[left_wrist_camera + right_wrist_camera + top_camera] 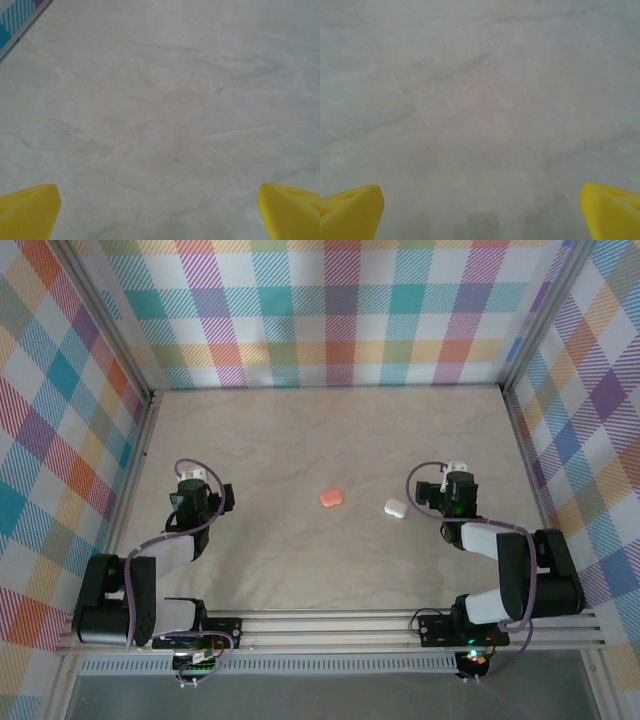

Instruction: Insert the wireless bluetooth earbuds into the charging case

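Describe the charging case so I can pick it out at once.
Look at the pale marbled table, near its middle. Two small rounded cases lie there, apart; the charging case is the salmon-pink one on the left, not the white case to its right.

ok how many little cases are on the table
2. The pink charging case lies near the middle of the table; the white case lies right of it, close to the right arm. The arms cover little of the table, so a hidden third seems unlikely.
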Controlling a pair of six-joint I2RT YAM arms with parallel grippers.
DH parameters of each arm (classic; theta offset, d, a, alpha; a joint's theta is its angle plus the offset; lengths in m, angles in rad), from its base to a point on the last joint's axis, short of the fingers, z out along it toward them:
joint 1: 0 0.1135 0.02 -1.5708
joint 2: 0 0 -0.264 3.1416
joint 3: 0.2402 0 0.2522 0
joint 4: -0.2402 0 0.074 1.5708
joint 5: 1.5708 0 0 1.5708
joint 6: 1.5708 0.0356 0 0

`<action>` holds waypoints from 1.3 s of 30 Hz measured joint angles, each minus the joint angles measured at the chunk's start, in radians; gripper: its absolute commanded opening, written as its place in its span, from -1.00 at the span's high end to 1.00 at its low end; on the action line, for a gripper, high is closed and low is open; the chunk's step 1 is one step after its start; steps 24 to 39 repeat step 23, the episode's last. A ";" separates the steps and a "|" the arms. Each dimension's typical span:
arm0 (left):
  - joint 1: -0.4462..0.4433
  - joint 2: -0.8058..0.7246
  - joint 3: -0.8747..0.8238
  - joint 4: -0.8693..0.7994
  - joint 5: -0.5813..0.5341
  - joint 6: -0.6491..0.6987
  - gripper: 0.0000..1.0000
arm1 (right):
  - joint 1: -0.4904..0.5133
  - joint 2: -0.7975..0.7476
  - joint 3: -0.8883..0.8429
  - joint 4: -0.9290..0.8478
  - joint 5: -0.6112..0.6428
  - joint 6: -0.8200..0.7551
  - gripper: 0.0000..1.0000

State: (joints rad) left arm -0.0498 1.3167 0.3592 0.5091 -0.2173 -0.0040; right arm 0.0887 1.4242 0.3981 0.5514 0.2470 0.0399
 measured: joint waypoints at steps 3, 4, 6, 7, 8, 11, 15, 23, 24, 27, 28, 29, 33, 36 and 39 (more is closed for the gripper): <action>0.000 0.101 -0.001 0.146 0.042 -0.003 -1.00 | -0.031 0.077 -0.024 0.200 -0.042 -0.001 -0.99; 0.000 0.142 -0.001 0.195 0.055 -0.003 -1.00 | -0.040 0.095 -0.030 0.221 -0.051 0.000 -0.99; 0.000 0.214 0.005 0.251 0.091 0.001 -1.00 | -0.051 0.109 -0.036 0.245 -0.060 0.000 -0.99; 0.000 0.238 0.015 0.243 0.114 0.005 -1.00 | -0.055 0.111 -0.035 0.249 -0.063 0.001 -0.99; 0.000 0.249 0.022 0.244 0.130 0.009 -1.00 | -0.057 0.111 -0.035 0.258 -0.065 0.002 -1.00; 0.000 0.254 0.041 0.254 0.158 0.020 -1.00 | -0.057 0.111 -0.034 0.280 -0.070 0.003 -0.99; 0.000 0.254 0.051 0.256 0.176 0.024 -1.00 | -0.057 0.111 -0.034 0.286 -0.077 0.003 -0.99; 0.000 0.254 0.051 0.256 0.183 0.024 -1.00 | -0.057 0.111 -0.028 0.286 -0.085 0.003 -0.99; 0.000 0.254 0.051 0.256 0.183 0.024 -1.00 | -0.057 0.111 -0.028 0.286 -0.085 0.003 -0.99; 0.000 0.254 0.051 0.256 0.183 0.024 -1.00 | -0.057 0.111 -0.028 0.286 -0.085 0.003 -0.99; 0.000 0.254 0.051 0.256 0.183 0.024 -1.00 | -0.057 0.111 -0.028 0.286 -0.085 0.003 -0.99; 0.000 0.254 0.051 0.256 0.183 0.024 -1.00 | -0.057 0.111 -0.028 0.286 -0.085 0.003 -0.99; 0.000 0.254 0.051 0.256 0.183 0.024 -1.00 | -0.057 0.111 -0.028 0.286 -0.085 0.003 -0.99; 0.000 0.254 0.051 0.256 0.183 0.024 -1.00 | -0.057 0.111 -0.028 0.286 -0.085 0.003 -0.99; 0.000 0.254 0.051 0.256 0.183 0.024 -1.00 | -0.057 0.111 -0.028 0.286 -0.085 0.003 -0.99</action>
